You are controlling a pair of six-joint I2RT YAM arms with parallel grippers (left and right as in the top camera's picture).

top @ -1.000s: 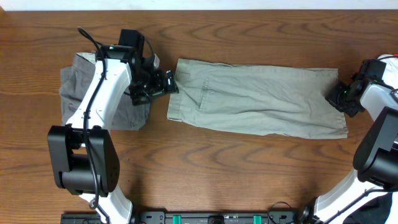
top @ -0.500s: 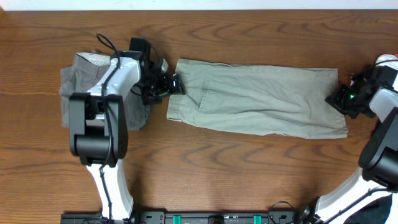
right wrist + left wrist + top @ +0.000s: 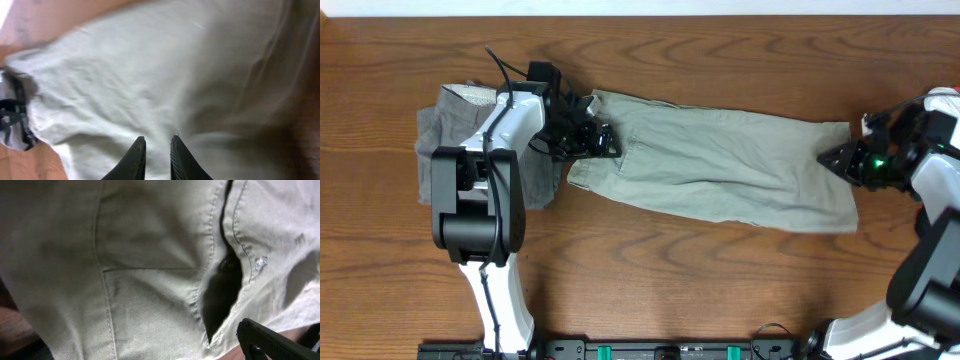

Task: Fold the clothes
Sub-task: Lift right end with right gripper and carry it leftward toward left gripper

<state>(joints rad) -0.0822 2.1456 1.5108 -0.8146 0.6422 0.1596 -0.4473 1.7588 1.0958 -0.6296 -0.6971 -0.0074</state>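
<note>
The khaki shorts (image 3: 720, 170) lie flat on the wooden surface (image 3: 720, 50), stretched lengthwise from one claw to the other. The waist end points at the left claw (image 3: 595, 132) and the leg hems point at the right claw (image 3: 832, 160). The long axis is slightly slanted, so the hem end by the right claw sits a little nearer the robot's base than the waist end does. The left claw is spread wide over the waistband corner. From its own camera both black fingers show, low at the left and right edges. Cloth fills everything ahead of it, with a stitched seam and a dark slit opening in the fabric just beside the right-hand finger. The right claw meets the hem edge. In its own camera its two fingers (image 3: 134, 157) stand close together with a narrow slit between them, and pale rumpled cloth spreads out ahead of the tips. Whether any fabric is nipped between them cannot be told. Behind the left claw, on the side away from the right claw, the darker shorts (image 3: 440, 140) lie partly under the left arm. A pale dotted waistband lining shows along their far edge. They sit just beside the khaki pair's waist.
</note>
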